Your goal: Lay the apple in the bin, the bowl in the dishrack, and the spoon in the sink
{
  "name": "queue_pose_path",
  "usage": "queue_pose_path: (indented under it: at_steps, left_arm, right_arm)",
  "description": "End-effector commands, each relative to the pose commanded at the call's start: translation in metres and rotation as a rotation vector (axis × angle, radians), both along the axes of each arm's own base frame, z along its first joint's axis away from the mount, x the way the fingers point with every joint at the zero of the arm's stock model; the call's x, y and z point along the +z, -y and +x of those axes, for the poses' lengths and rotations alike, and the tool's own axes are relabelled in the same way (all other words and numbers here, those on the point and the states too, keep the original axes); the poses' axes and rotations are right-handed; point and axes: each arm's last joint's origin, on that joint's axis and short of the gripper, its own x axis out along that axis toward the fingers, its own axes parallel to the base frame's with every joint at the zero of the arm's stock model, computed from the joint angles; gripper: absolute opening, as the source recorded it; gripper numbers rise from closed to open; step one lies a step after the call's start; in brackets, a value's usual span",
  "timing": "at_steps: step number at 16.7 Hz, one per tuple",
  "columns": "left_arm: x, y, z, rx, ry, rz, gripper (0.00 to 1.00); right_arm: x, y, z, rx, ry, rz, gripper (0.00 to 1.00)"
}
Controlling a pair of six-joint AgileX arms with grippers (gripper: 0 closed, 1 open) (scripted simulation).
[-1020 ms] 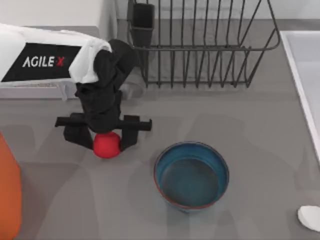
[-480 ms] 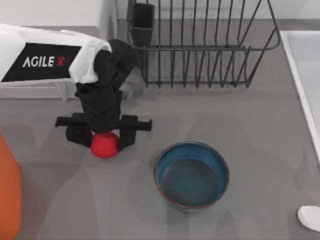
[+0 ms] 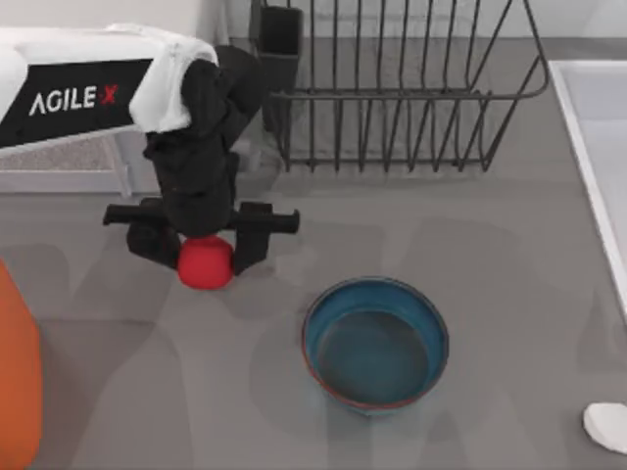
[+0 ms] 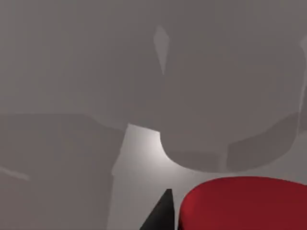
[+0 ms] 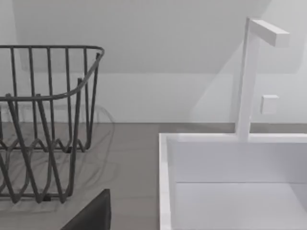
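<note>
Left gripper (image 3: 201, 238) with apple (image 3: 205, 262) clenched between jaws moved slightly toward 12 o'clock. Spoon (image 3: 606, 426) at 4 o'clock edge; bowl (image 3: 375, 344) at 4 o'clock of apple. Bin (image 3: 18, 382) at 8 o'clock. Dishrack (image 3: 402, 88) at 12 o'clock, sink (image 3: 593, 127) at 2 o'clock. Right gripper: cannot tell.

The left arm (image 3: 78, 93) is a white casing with a black side panel lettered "AGILE" in white, followed by a red "X". Its far end turns matte black: a bulky, rounded wrist block, then a flat black crossbar. The left pincer (image 3: 201, 257) below is black too, with two chunky squared fingers (image 3: 250, 253), plain and unmarked.
</note>
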Motion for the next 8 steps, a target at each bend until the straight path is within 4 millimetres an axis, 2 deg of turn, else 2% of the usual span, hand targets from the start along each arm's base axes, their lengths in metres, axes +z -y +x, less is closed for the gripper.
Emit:
queue_pose_path:
  at_steps: [5,8]
  left_arm:
    - [0.059,-0.002,-0.003,0.001,-0.010,0.005,0.00]
    - [0.068,-0.003,-0.004,0.001,-0.002,0.000,0.00]
  right_arm:
    - [0.000,0.000,0.000,0.000,0.000,0.000,1.00]
    - [0.000,0.000,0.000,0.000,0.000,0.000,1.00]
